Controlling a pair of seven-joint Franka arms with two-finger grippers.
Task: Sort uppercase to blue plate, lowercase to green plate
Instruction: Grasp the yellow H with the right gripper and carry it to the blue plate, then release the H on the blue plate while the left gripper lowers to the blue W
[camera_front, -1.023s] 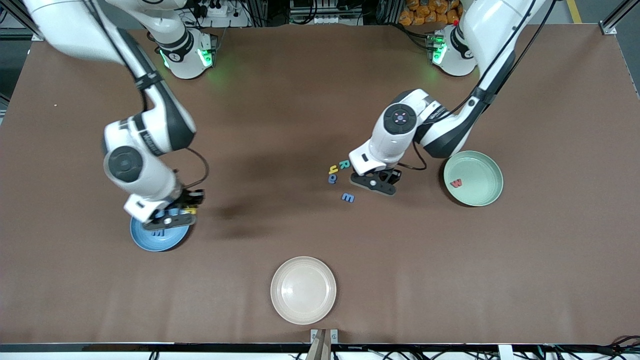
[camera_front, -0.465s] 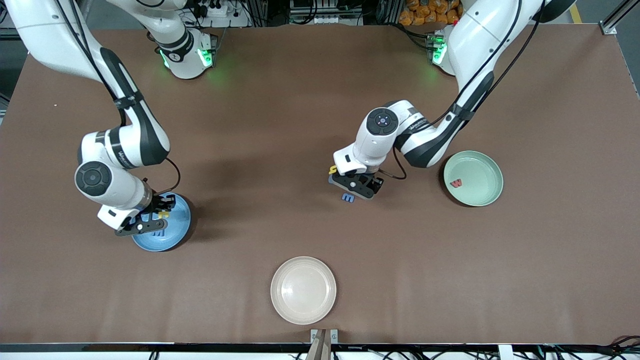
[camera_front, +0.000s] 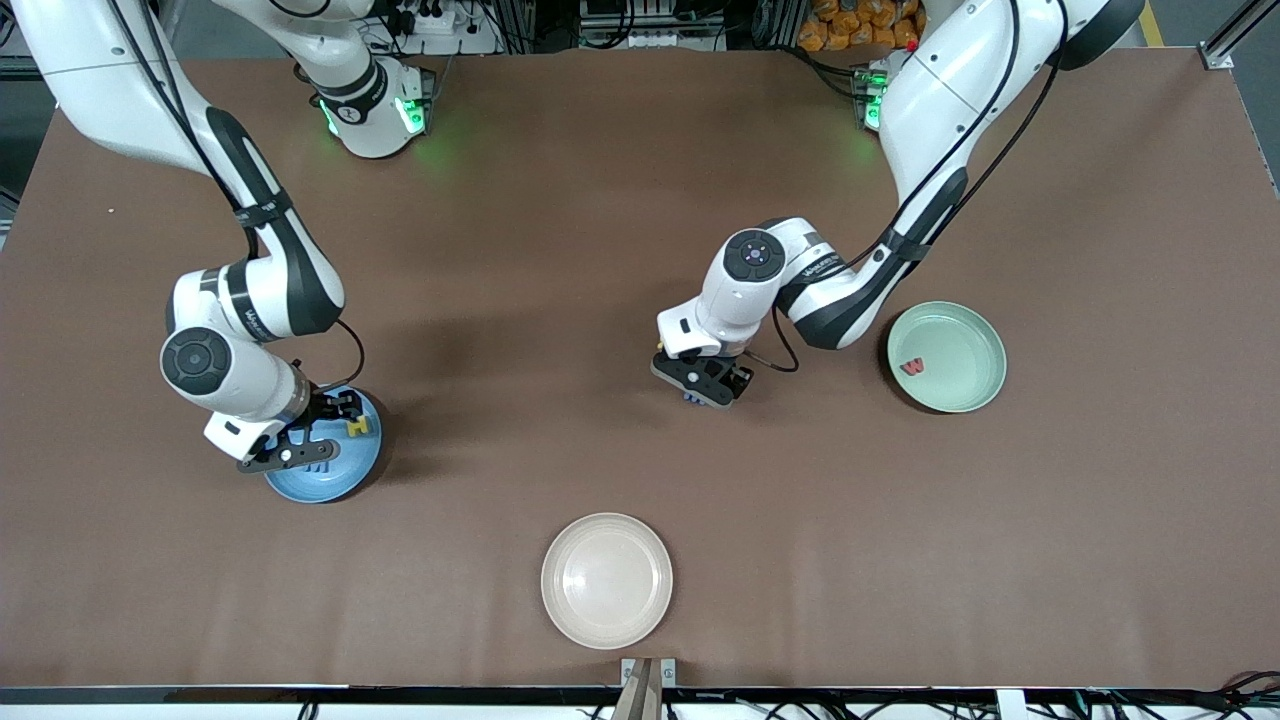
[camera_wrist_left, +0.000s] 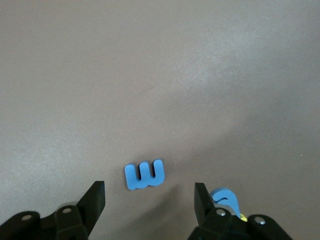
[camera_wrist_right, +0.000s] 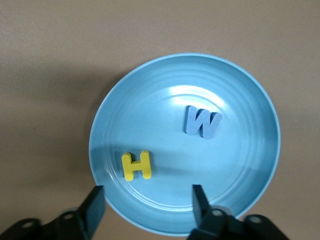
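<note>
The blue plate (camera_front: 340, 485) lies at the right arm's end of the table and holds a yellow H (camera_wrist_right: 136, 165) and a dark blue M (camera_wrist_right: 202, 122). My right gripper (camera_wrist_right: 146, 205) hangs open just above the plate's rim, with nothing between its fingers. The green plate (camera_front: 960, 345) at the left arm's end holds a red w (camera_front: 912, 367). My left gripper (camera_wrist_left: 150, 200) is open low over mid-table, a blue lowercase letter (camera_wrist_left: 145, 174) lying flat just ahead of its fingertips. A second blue rounded letter (camera_wrist_left: 225, 197) lies beside one finger (camera_wrist_left: 202, 202). The arm hides the other letters in the front view.
A cream-white plate (camera_front: 607, 580) sits near the table's front edge, at its middle. Bare brown tabletop (camera_front: 500, 300) lies between the two arms.
My right gripper opened and the yellow H now lies on the blue plate. My left arm moved over the cluster of letters toward the right arm's end and covers most of them.
</note>
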